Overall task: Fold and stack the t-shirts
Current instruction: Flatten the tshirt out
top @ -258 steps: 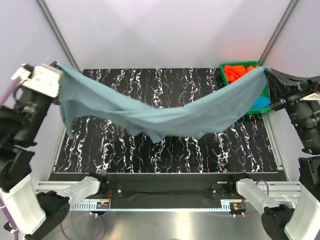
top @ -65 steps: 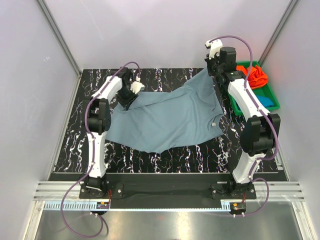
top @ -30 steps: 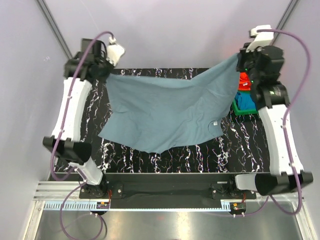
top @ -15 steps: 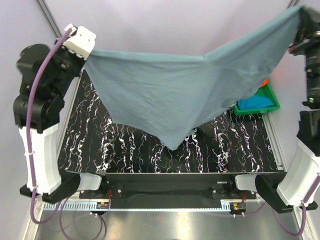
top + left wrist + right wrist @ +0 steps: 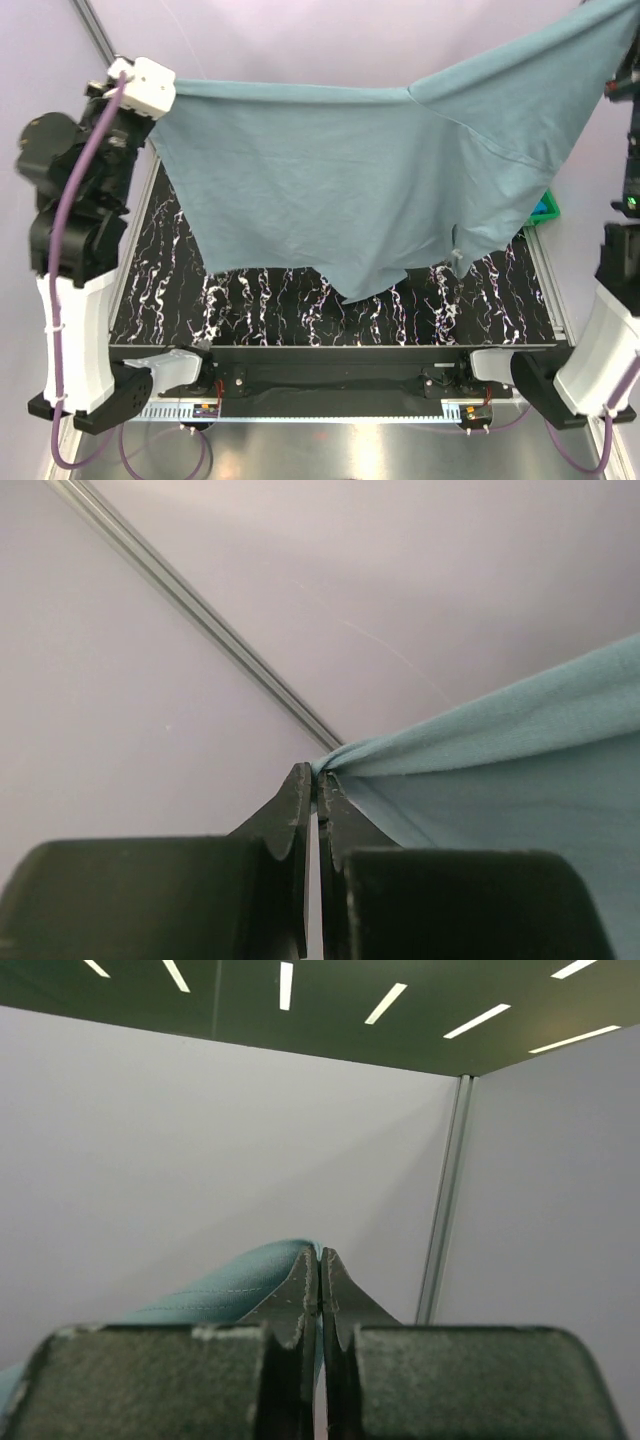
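The dusty grey-blue t-shirt hangs spread wide in the air above the table, stretched between both grippers. My left gripper is shut on one corner of it at the upper left, under the white wrist camera. At the top right edge of the top view, my right gripper is shut on the opposite corner. The shirt's lower edge dangles free over the table. A small white label shows near its lower right. The shirt hides the other t-shirts.
The black marbled table lies below the hanging cloth. One corner of the green tray peeks out at the right, past the shirt's edge. Pale walls and metal frame posts close in the sides and back.
Both arms have carried the shirt from near the table up high and wider apart. The cloth now hangs fuller and covers nearly all of the tray.
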You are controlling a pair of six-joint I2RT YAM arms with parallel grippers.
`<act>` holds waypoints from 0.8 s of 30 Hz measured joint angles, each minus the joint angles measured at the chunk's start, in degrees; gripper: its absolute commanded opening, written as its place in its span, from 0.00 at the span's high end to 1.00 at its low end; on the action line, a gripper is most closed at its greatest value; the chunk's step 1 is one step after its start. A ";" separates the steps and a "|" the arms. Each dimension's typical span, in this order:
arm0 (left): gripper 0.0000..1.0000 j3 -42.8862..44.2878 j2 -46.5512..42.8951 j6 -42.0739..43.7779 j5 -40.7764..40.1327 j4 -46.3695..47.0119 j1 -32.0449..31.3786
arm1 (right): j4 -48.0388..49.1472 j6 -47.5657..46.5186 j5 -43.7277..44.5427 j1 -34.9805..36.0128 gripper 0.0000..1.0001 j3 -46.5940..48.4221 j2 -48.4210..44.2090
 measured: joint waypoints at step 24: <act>1.00 10.29 31.45 -0.94 0.59 -6.25 9.62 | 3.15 -2.67 -0.22 -2.38 1.00 -14.53 24.00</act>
